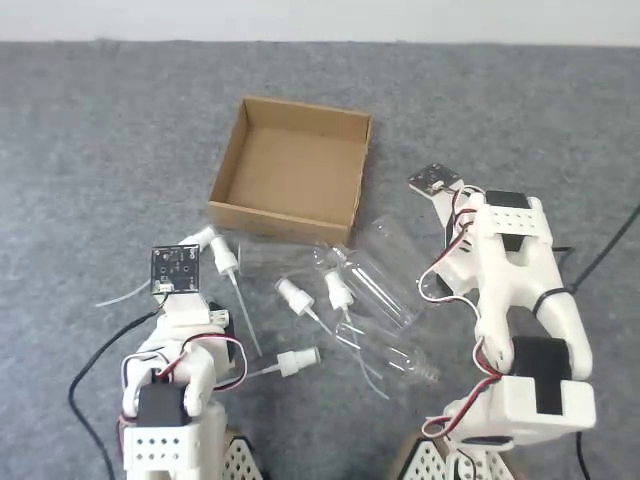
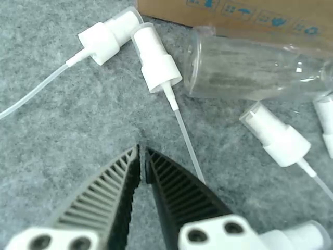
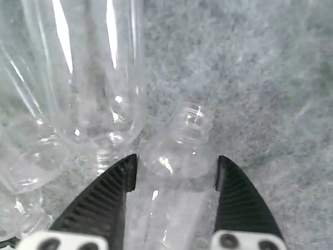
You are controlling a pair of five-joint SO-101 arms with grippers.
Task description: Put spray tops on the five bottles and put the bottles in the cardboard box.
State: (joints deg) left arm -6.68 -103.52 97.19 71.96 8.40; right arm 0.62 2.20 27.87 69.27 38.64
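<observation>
Several clear bottles lie on the grey carpet in front of the cardboard box point(image 1: 290, 165); one lies along the box wall point(image 2: 250, 67), and a wide one point(image 1: 385, 265) sits mid-table. White spray tops with thin tubes lie among them point(image 1: 298, 360), point(image 2: 156, 65), point(image 2: 106, 35), point(image 2: 278, 136). My left gripper point(image 2: 141, 151) is shut on nothing, just short of these tops. My right gripper point(image 3: 177, 161) is closed around the shoulder of a small clear bottle point(image 3: 190, 125), whose open neck points away, and both fingers touch its sides. Two more bottles point(image 3: 93, 78) lie beside it.
The left arm point(image 1: 175, 330) stands at the near left and the right arm point(image 1: 505, 260) at the right, reaching over the bottles. The box is open-topped with low walls. Grey carpet spreads around the pile.
</observation>
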